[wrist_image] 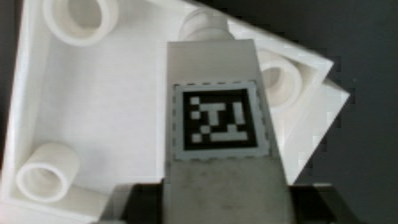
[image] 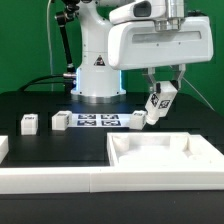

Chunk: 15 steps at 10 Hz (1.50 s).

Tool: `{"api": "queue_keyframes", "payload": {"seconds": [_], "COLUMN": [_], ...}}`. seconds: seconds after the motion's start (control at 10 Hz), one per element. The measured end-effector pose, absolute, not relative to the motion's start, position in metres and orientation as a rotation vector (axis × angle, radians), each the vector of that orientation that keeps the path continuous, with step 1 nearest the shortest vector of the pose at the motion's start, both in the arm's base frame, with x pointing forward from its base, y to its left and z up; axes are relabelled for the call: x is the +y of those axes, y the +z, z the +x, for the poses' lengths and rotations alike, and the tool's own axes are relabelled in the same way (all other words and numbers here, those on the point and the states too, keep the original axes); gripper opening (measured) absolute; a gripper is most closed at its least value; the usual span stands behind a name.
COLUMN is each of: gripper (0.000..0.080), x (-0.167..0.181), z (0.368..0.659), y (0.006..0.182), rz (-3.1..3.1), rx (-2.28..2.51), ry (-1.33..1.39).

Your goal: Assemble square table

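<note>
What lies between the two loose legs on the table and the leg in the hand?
The marker board, lying flat, then another small tagged block; the exterior view shows both.

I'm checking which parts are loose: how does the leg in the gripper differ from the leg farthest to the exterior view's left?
The held leg hangs tilted in the shut gripper; the leftmost leg lies on the black table. The held leg is over the tabletop; the leftmost leg is far from it. Both are white with tags.
</note>
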State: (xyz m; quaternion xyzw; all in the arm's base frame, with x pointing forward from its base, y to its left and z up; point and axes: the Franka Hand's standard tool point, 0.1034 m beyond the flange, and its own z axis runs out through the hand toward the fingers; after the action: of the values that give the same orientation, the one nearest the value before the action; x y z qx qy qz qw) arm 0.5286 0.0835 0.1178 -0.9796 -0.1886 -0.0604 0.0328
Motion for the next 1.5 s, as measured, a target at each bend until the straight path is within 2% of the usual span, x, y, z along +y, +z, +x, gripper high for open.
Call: {"api": "queue_keyframes", "payload": {"seconds": [0.2,0.3,0.5,0.6,1.0,1.3,1.5], "gripper": [0.0290,0.0290,0.0290,0.0290,0.0290,0.0290,0.0290], "x": [0.085,0.092,0.103,0.107,0.105,0.104,0.103], "z": [0.530,0.535,0.567,0.571,0.570,0.574,0.574], "y": [0.116,0.108,0.115,0.116,0.114,0.115,0.110], "rz": [-3.013,-2.999,-2.982,-2.979,-2.980,-2.955,-2.962], "rx": [-0.562,-0.522,-0.494,-0.502,-0.498,-0.294,-0.299], "ry": [-0.182,-0.149,-0.184,-0.193,-0.188,-0.099,-0.161]}}
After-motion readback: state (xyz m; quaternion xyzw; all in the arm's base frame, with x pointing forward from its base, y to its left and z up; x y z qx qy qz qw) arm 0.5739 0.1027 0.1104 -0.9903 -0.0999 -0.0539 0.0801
